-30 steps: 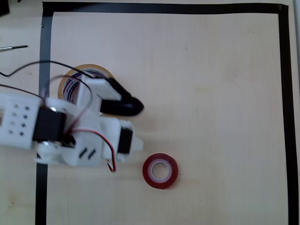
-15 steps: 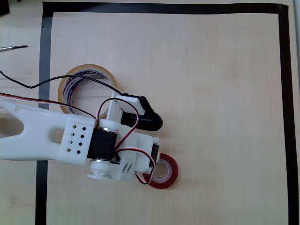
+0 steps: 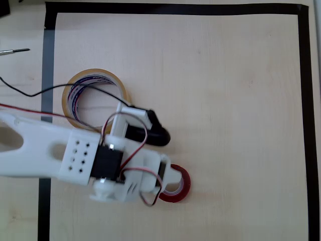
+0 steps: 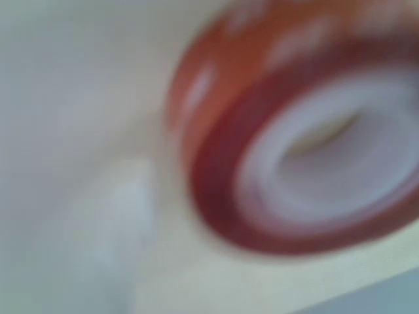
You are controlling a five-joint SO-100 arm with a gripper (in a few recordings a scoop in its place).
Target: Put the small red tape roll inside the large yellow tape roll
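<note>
Small red tape roll (image 3: 176,187): one; large yellow tape roll (image 3: 75,95): one

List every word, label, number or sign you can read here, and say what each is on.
Nothing can be read.
Blue and red print on the white inner core of the large yellow tape roll: too small and blurred to read.
The small red tape roll: no print visible in the blurred wrist view.

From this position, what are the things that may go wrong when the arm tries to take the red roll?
1. In the overhead view the gripper overlaps the left edge of the small red tape roll, so a finger may push the roll aside instead of gripping it.
2. The roll lies flat on the table, leaving little edge to pinch.
3. The arm's wires run across the large yellow tape roll and might snag it.
</note>
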